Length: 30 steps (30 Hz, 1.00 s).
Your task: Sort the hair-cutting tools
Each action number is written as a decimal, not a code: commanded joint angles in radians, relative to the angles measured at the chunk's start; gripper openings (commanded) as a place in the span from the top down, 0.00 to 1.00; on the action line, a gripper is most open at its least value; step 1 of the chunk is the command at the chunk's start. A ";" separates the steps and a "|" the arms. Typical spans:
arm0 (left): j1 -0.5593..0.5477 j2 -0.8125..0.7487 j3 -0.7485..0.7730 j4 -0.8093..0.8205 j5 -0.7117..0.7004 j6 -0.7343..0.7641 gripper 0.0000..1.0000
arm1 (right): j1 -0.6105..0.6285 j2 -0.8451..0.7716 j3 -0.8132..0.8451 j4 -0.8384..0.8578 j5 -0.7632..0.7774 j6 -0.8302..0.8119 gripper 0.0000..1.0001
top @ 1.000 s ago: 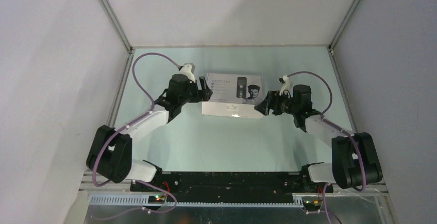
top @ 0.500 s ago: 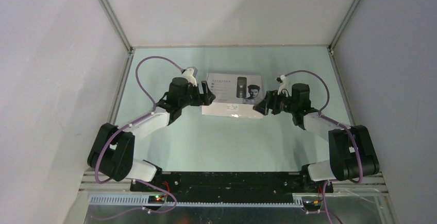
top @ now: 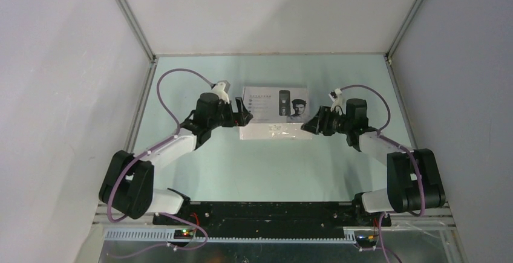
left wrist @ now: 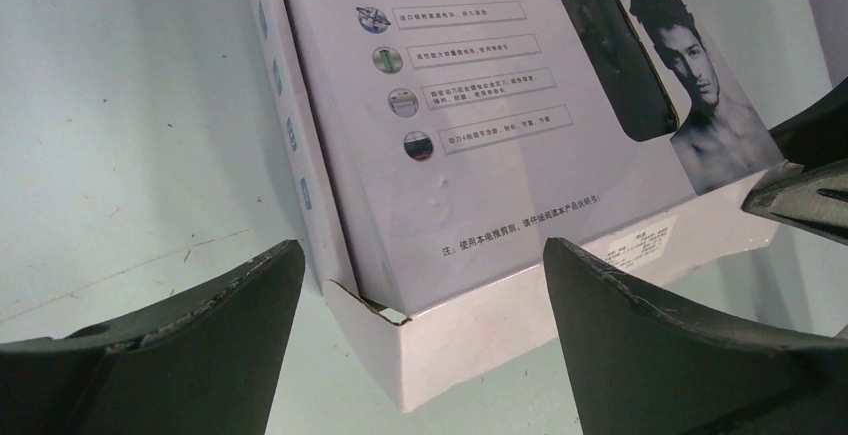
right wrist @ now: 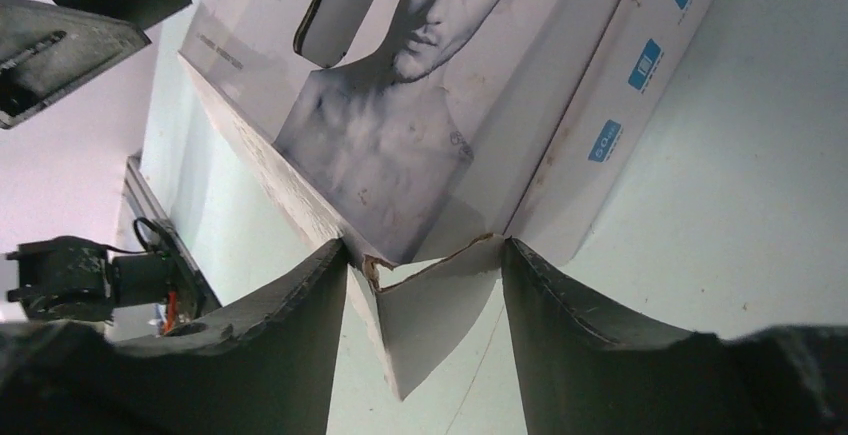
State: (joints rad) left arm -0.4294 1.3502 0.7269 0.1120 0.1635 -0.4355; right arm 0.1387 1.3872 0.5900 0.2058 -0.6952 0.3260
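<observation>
The white box (top: 273, 109) is seen lying flat and closed on the counter (top: 266, 166); the hair-cutting tools are hidden from view. The left pincer (left wrist: 422, 255) is held wide open astride the box's near left corner; the right pincer (right wrist: 422, 250) is parted too, with the box's frayed corner flap (right wrist: 430, 300) framed between its fingers.

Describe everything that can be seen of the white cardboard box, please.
The white cardboard box lies flat on the pale green table, printed face up: a black clipper, a bare-chested man, "PROFESSIONAL HAIR CLIPPER", Chinese text, small icons. Blue labels mark its narrow sides. Its near corners are frayed, and a flap stands ajar at one. The open left claw straddles one near corner; the right claw straddles the flap, contact unclear.
</observation>
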 commanded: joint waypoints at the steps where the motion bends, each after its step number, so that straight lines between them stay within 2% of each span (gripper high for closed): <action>1: 0.004 -0.036 -0.007 -0.012 -0.004 -0.029 0.04 | -0.038 -0.029 0.036 -0.040 -0.006 0.093 0.43; 6: 0.004 -0.045 -0.015 -0.043 -0.005 -0.058 0.04 | -0.042 -0.021 0.043 -0.082 -0.024 0.160 0.49; 13: 0.004 -0.064 -0.023 -0.101 0.003 -0.114 0.05 | -0.042 -0.026 0.054 -0.145 -0.035 0.274 0.52; 18: 0.003 -0.062 -0.018 -0.139 0.032 -0.158 0.08 | -0.042 -0.061 0.063 -0.197 0.000 0.283 0.53; 30: -0.018 -0.007 0.051 -0.266 0.065 -0.198 0.31 | -0.029 -0.085 0.074 -0.278 0.026 0.279 0.53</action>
State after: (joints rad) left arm -0.4343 1.3315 0.7189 -0.0952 0.1986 -0.6060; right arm 0.1017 1.3315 0.6270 -0.0490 -0.6849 0.5991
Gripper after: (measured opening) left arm 0.713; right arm 0.470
